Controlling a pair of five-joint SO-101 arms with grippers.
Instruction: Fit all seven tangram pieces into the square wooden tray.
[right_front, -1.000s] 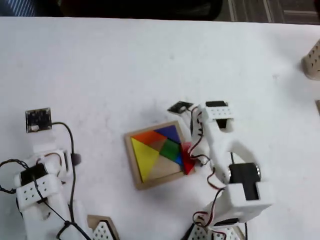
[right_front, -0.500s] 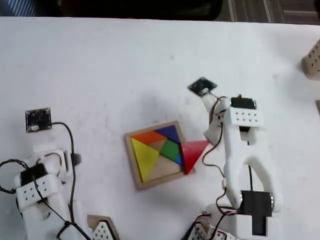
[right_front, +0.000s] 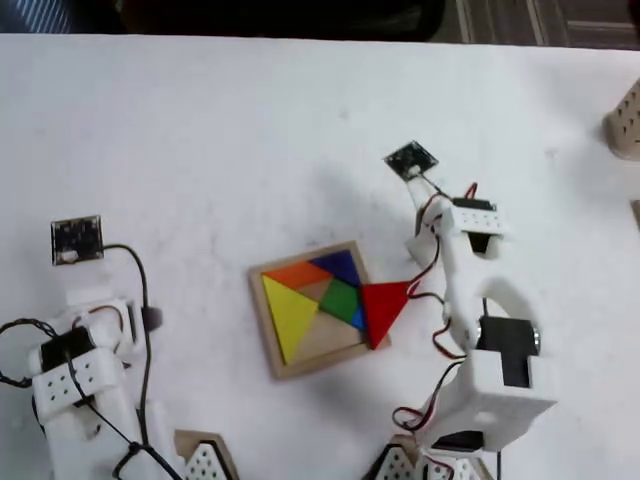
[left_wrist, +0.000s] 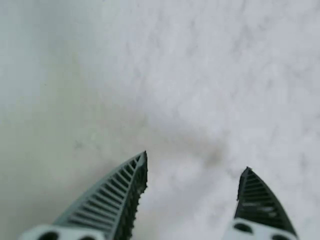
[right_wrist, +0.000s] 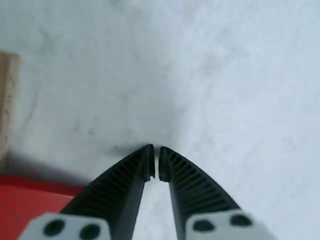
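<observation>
The square wooden tray (right_front: 262, 330) lies at the table's middle and holds orange (right_front: 297, 272), blue (right_front: 340, 265), yellow (right_front: 288, 312) and green (right_front: 342, 298) pieces with bare wooden gaps (right_front: 335, 340). A red triangle (right_front: 383, 308) rests across the tray's right rim, partly outside it, and its corner (right_wrist: 30, 205) shows beside my right gripper. The right gripper (right_wrist: 155, 148) is shut and holds nothing, just past the triangle's right tip (right_front: 420, 262), over bare table. My left gripper (left_wrist: 195, 162) stands open over bare table at the front left.
The left arm (right_front: 75, 370) sits folded at the front left corner with a black cable looping beside it. A perforated pale block (right_front: 625, 120) stands at the far right edge. White table stretches wide behind the tray.
The right arm has drawn back from the tray's right edge toward the right and rear, uncovering the red triangle on the rim. The left arm has not moved.
</observation>
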